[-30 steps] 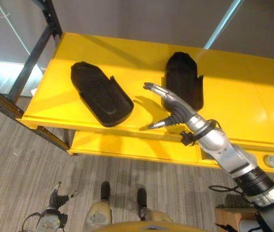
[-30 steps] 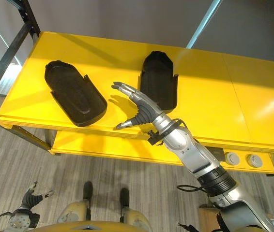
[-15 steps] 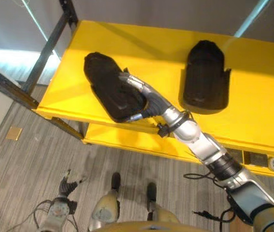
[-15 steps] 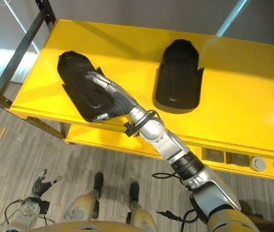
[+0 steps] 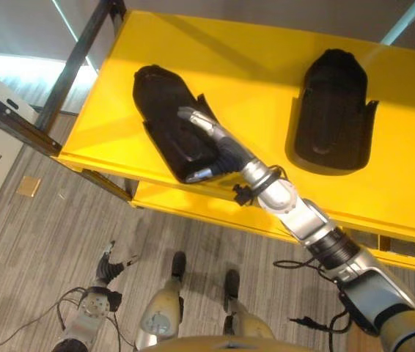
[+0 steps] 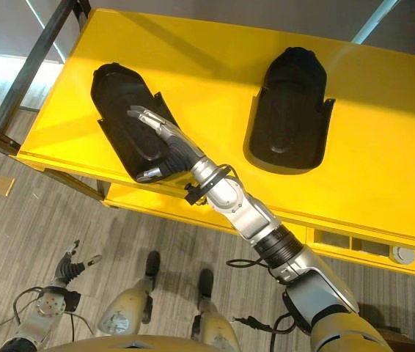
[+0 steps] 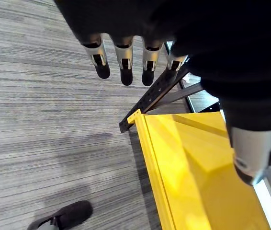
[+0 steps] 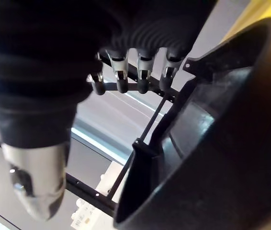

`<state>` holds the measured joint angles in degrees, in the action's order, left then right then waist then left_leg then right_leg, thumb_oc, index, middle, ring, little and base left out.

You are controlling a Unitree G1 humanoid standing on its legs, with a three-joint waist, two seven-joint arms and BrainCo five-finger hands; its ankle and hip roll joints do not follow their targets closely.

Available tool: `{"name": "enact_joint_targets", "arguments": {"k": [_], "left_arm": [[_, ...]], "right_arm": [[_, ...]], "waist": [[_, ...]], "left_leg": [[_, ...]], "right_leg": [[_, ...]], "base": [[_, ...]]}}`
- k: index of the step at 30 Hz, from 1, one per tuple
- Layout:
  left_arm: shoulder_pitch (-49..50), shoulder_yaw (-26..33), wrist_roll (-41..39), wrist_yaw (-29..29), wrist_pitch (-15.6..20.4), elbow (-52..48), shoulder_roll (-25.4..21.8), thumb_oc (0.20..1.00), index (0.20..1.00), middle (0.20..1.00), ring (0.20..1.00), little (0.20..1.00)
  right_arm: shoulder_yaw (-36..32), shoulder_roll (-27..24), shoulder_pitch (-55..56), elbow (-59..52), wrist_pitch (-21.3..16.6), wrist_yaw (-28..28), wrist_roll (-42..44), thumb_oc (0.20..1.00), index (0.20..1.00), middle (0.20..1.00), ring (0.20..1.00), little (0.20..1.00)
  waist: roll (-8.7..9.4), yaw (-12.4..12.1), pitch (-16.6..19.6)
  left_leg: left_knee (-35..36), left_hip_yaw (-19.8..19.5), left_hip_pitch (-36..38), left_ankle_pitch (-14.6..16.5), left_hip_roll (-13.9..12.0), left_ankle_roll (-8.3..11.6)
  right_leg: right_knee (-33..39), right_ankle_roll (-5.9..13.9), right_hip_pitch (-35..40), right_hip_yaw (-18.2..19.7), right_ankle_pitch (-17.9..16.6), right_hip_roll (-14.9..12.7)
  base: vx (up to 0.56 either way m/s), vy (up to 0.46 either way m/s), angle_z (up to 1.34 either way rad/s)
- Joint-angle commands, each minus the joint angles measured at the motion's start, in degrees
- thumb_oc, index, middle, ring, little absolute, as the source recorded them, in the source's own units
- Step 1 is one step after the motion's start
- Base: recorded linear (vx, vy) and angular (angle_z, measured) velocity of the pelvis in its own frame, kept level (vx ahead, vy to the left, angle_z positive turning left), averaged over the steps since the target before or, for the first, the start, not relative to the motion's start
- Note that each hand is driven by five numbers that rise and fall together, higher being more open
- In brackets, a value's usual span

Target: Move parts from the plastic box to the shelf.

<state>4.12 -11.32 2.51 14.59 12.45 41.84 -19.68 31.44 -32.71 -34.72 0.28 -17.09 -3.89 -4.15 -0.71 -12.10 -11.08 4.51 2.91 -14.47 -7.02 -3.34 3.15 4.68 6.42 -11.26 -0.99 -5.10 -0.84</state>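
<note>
**Two parts on the shelf, right hand on the left-hand one**

I count two black parts lying on the yellow shelf (image 5: 251,66). The left part (image 5: 169,121) sits near the front edge, toward the shelf's left end; the right part (image 5: 333,110) lies well apart from it, further along. From how they lie, I judge both as delivered, so at least two moves are done. I see no plastic box, so I cannot say how many parts are left to carry.

My right hand (image 6: 165,147) reaches across and lies over the near end of the left part. Its fingers are stretched out along the part's hollow, not curled round it, and the thumb lies by the front rim. In the right wrist view the fingers (image 8: 142,74) stand straight above the part's raised wall (image 8: 212,143). I read this as nudging or letting go, not as a carry.

The left part's long axis runs at a slant, rounded end toward the back left, squared end toward the front edge. The right part lies nearly square to the shelf, rounded end toward the back.

My left hand (image 5: 108,268) hangs low over the floor, fingers loosely spread and empty.
</note>
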Motion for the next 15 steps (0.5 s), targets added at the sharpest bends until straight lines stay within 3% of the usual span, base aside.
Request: {"name": "enact_joint_targets", "arguments": {"k": [1,11,12,13,14,15], "left_arm": [[-2.5,-0.6,1.0,0.6,1.5,2.2,-2.0,1.0,1.0,1.0,1.0,1.0],[-3.4,-1.3,1.1,0.4,1.9,2.2,-1.5,1.0,1.0,1.0,1.0,1.0],[-3.5,-1.5,1.2,0.5,1.9,2.3,-1.5,1.0,1.0,1.0,1.0,1.0],[-3.7,-1.6,1.3,0.5,1.9,2.2,-1.5,1.0,1.0,1.0,1.0,1.0],[-3.8,-1.8,1.4,0.6,1.8,2.0,-1.6,1.0,1.0,1.0,1.0,1.0],[-4.0,-1.8,1.6,0.6,1.8,2.2,-1.6,1.0,1.0,1.0,1.0,1.0]], "right_arm": [[-0.9,-3.9,0.3,-2.8,-2.9,0.8,1.8,1.0,1.0,1.0,1.0,1.0],[1.6,-7.7,-0.5,-2.3,-3.1,0.8,-5.1,1.0,1.0,1.0,1.0,1.0],[2.0,-7.9,-0.8,-2.3,-3.1,0.8,-5.7,0.959,0.959,0.959,0.959,0.959],[2.4,-7.8,-0.9,-2.4,-3.2,1.0,-6.1,0.9,0.9,0.9,0.9,0.9],[2.8,-7.7,-1.1,-2.4,-3.1,0.8,-6.6,0.677,0.677,0.677,0.677,0.677],[3.1,-7.4,-1.3,-2.3,-3.0,0.4,-7.2,0.2,0.2,0.2,0.2,0.2]], "waist": [[0.28,-1.1,-0.4],[-0.13,-0.4,-0.5],[-0.17,-0.3,-0.5],[-0.25,-0.3,-0.5],[-0.3,-0.2,-0.5],[-0.41,-0.2,-0.5]], "left_leg": [[-1.6,5.4,6.6,9.0,-5.2,4.29],[-1.7,6.0,6.7,9.2,-5.0,4.4],[-1.7,6.0,6.7,9.2,-5.0,4.41],[-1.8,6.0,6.7,9.3,-5.0,4.42],[-1.8,6.1,6.6,9.3,-5.1,4.45],[-1.8,6.1,6.7,9.4,-5.1,4.39]], "right_leg": [[-4.8,6.81,-0.8,-2.5,8.1,-3.5],[-4.8,6.97,-1.0,-2.5,8.1,-3.8],[-4.7,6.95,-1.0,-2.5,8.1,-3.8],[-4.7,6.95,-1.0,-2.4,8.1,-3.9],[-4.7,6.97,-1.0,-2.4,8.1,-3.9],[-4.8,6.94,-1.1,-2.4,8.2,-3.9]], "base": [[0.0,0.0,0.0],[0.0,0.001,-0.01],[0.0,0.0,0.0],[0.0,0.0,0.0],[0.0,0.0,0.0],[0.0,0.0,0.0]]}}
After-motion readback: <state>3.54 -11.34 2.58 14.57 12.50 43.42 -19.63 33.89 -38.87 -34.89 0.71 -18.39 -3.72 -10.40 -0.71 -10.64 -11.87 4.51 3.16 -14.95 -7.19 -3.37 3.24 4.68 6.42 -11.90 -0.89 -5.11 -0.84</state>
